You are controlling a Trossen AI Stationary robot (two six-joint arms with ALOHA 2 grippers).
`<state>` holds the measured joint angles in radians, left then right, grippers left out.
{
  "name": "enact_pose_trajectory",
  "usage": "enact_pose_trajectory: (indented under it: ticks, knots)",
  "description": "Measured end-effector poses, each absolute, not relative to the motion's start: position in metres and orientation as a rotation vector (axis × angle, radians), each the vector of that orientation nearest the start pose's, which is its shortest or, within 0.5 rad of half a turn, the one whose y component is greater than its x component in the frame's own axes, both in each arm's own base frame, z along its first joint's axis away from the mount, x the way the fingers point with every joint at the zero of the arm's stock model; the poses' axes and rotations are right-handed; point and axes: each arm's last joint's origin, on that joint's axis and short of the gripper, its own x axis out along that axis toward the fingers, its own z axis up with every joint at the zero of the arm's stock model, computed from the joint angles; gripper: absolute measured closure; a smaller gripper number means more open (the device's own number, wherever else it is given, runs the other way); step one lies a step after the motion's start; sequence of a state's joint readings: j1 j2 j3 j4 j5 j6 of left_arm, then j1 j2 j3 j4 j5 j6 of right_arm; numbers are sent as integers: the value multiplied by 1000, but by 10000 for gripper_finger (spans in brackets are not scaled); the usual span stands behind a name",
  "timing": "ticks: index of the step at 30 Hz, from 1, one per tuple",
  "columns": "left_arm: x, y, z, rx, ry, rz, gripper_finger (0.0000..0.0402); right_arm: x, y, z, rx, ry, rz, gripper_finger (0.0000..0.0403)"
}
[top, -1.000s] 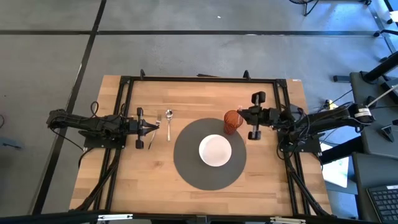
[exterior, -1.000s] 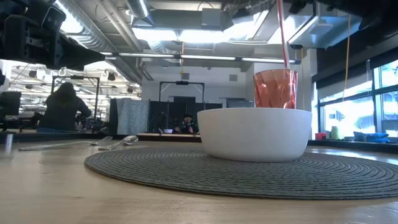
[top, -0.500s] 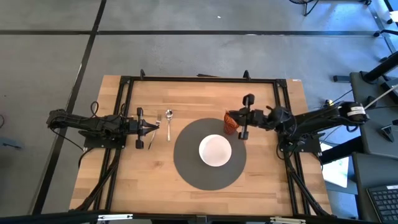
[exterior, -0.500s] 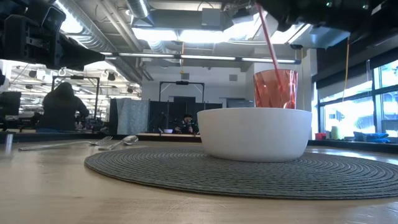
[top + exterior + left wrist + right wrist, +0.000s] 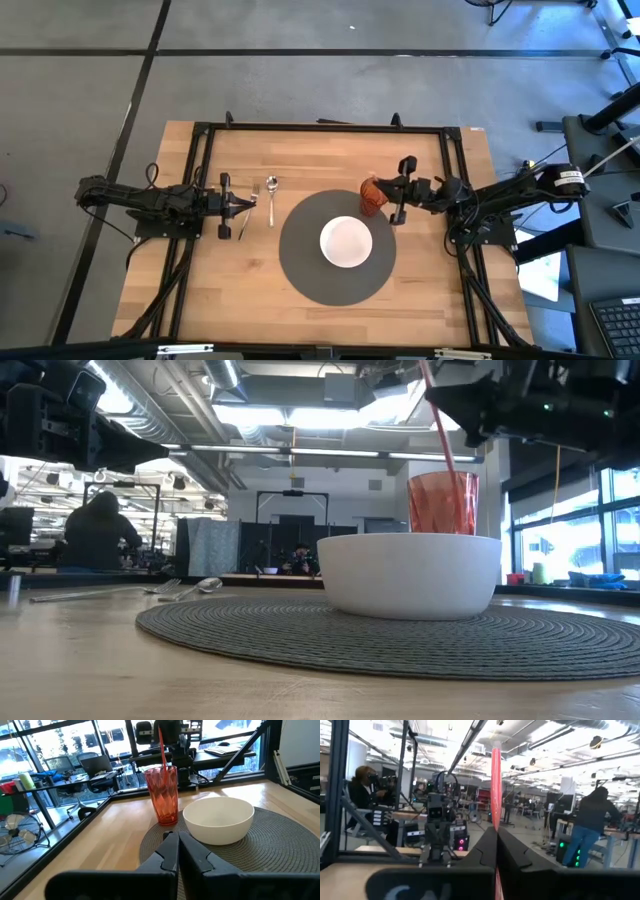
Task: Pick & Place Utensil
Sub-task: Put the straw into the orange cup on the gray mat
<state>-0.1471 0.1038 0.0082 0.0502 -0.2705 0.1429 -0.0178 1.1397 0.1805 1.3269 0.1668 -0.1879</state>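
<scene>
Above the red cup point(image 5: 372, 196), just behind the white bowl point(image 5: 346, 242), your right tool point(image 5: 389, 193) is pinching a thin red straw point(image 5: 438, 428) — its lower end is already going inside the cup. The risk I am seeing is the tilt: if the straw is pushing against the rim, the light cup could be tipping onto the grey mat point(image 5: 300, 262). Your left tool point(image 5: 250, 203) is waiting closed and empty near the spoon point(image 5: 271, 196) on the wooden surface point(image 5: 420, 300).
</scene>
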Motion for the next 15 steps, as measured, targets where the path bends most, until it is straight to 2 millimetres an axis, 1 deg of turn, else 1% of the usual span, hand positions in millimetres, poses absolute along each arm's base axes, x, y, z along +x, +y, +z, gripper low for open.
enact_pose_trajectory:
  ticks: [3,6,15]
  knots:
    - [103,-7,163,153,53,121,400,187,-9,205,-148,-312,-235,401]
    - [103,-7,163,153,53,129,396,187,-9,202,-146,-293,-235,401]
    - [103,-7,163,152,53,133,401,194,-9,187,-140,-209,-226,400]
